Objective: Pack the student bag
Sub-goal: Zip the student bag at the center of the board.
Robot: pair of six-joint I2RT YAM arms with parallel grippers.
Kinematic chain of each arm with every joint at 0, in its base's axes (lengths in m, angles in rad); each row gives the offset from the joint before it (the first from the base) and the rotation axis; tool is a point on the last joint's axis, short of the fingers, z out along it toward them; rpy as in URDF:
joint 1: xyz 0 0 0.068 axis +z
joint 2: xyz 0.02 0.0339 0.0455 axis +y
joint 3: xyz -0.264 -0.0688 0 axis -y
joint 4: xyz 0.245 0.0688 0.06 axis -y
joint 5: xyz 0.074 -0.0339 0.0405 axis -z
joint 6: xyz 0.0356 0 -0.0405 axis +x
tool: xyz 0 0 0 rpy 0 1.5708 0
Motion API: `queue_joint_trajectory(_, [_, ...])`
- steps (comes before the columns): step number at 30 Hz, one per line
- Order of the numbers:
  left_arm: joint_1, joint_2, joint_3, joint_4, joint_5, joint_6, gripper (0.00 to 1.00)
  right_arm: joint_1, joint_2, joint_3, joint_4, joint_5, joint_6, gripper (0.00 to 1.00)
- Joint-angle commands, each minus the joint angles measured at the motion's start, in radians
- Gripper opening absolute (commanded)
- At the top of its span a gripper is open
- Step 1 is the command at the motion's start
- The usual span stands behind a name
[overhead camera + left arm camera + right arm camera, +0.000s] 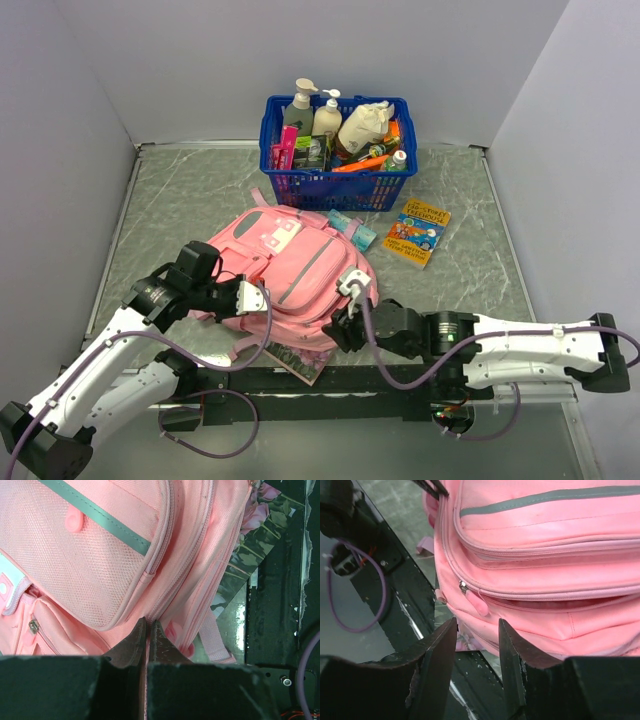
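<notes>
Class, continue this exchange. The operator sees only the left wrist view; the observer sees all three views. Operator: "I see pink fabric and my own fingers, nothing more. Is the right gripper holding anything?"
Observer: No. The right gripper is open, with its jaws apart and nothing between them. It is just short of a zip pull on the student bag.
Operator: What lies beyond the bag?
Observer: A blue basket filled with bottles stands behind it, near the back wall.
Operator: Is anything loose beside the bag?
Observer: A colourful book lies flat to the bag's right, apart from it.
</notes>
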Motion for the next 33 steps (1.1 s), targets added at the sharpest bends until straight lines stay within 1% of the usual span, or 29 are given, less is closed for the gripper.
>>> queue_joint_trajectory(1, [0.012, -0.004, 0.045, 0.059, -0.011, 0.004, 0.01, -0.011, 0.068, 0.067, 0.033, -0.061, -0.078, 0.45])
queue_joint_trajectory(5, [0.01, -0.007, 0.05, 0.062, -0.003, -0.009, 0.01, -0.071, 0.077, 0.07, 0.033, -0.135, -0.086, 0.45])
queue_joint_trajectory(8, [0.01, -0.01, 0.047, 0.062, 0.002, -0.015, 0.01, -0.089, 0.079, 0.066, 0.045, -0.164, -0.089, 0.45])
queue_joint_trajectory(11, [0.01, -0.01, 0.047, 0.067, 0.005, -0.018, 0.01, -0.098, 0.095, 0.063, 0.063, -0.19, -0.085, 0.45])
queue_joint_trajectory(15, [0.01, -0.004, 0.053, 0.073, 0.009, -0.025, 0.01, -0.106, 0.135, 0.061, 0.085, -0.262, -0.078, 0.43])
queue_joint_trajectory(21, [0.012, -0.005, 0.047, 0.088, 0.017, -0.039, 0.01, -0.106, 0.155, 0.063, 0.077, -0.282, -0.057, 0.4])
queue_joint_trajectory(24, [0.012, -0.008, 0.042, 0.093, 0.02, -0.044, 0.01, -0.106, 0.166, 0.073, 0.076, -0.281, -0.055, 0.34])
queue_joint_trajectory(25, [0.012, -0.01, 0.042, 0.093, 0.022, -0.045, 0.01, -0.103, 0.168, 0.075, 0.079, -0.281, -0.057, 0.31])
queue_joint_trajectory(27, [0.012, -0.013, 0.041, 0.093, 0.023, -0.047, 0.01, -0.105, 0.177, 0.079, 0.089, -0.281, -0.058, 0.26])
queue_joint_trajectory(29, [0.01, -0.013, 0.039, 0.091, 0.023, -0.044, 0.01, -0.106, 0.184, 0.085, 0.099, -0.278, -0.063, 0.23])
queue_joint_trajectory(30, [0.01, -0.014, 0.039, 0.091, 0.025, -0.045, 0.01, -0.106, 0.194, 0.089, 0.099, -0.276, -0.062, 0.19])
queue_joint_trajectory(32, [0.012, -0.014, 0.039, 0.09, 0.029, -0.047, 0.01, -0.105, 0.203, 0.101, 0.094, -0.273, -0.066, 0.13])
queue_joint_trajectory(33, [0.01, -0.014, 0.039, 0.09, 0.028, -0.048, 0.01, -0.106, 0.203, 0.105, 0.092, -0.27, -0.068, 0.07])
